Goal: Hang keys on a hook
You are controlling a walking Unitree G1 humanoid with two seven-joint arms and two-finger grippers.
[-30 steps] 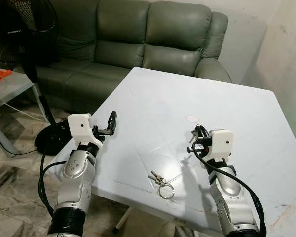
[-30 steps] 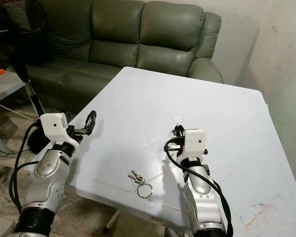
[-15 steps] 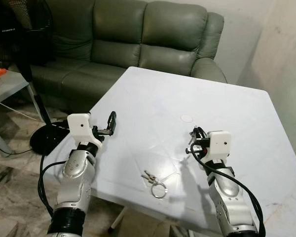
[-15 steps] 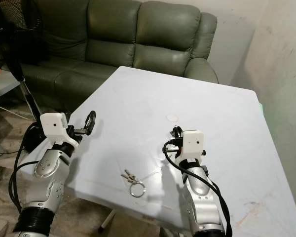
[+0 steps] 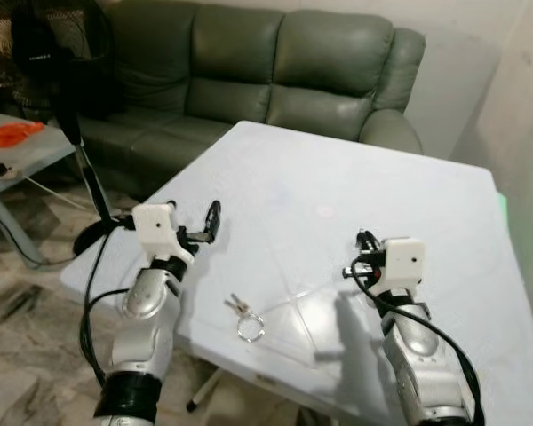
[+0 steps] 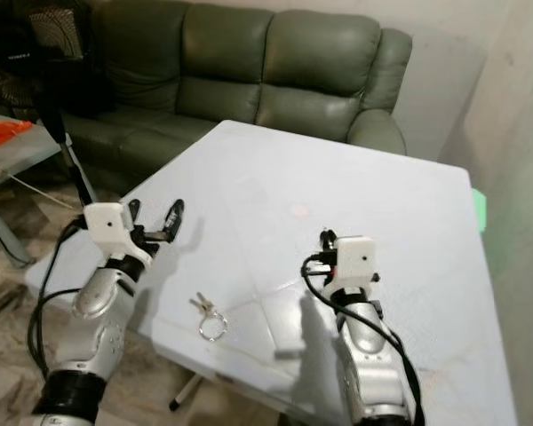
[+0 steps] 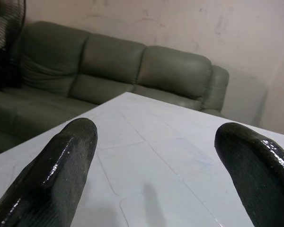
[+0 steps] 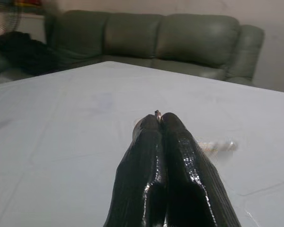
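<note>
A bunch of keys [image 5: 240, 307] on a metal ring [image 5: 250, 327] lies flat on the white table [image 5: 338, 169], near its front edge. My left gripper [image 5: 210, 224] hovers open over the table's left edge, up and left of the keys; the left wrist view has its two black fingers [image 7: 61, 165] wide apart with only tabletop between them. My right gripper [image 5: 366, 241] is shut above the table, well to the right of the keys. In the right wrist view, its fingers [image 8: 154, 156] are pressed together, with a tiny metal glint at their tips.
A green leather sofa [image 5: 275, 62] stands behind the table. A black standing fan [image 5: 53, 44] and a low side table [image 5: 9, 155] with an orange item are at the left. A pale wall [image 5: 529, 89] runs close along the right.
The whole view has shifted, so the camera has moved; the keys now sit nearer my left arm. Both grippers keep their pose, left open and right shut.
</note>
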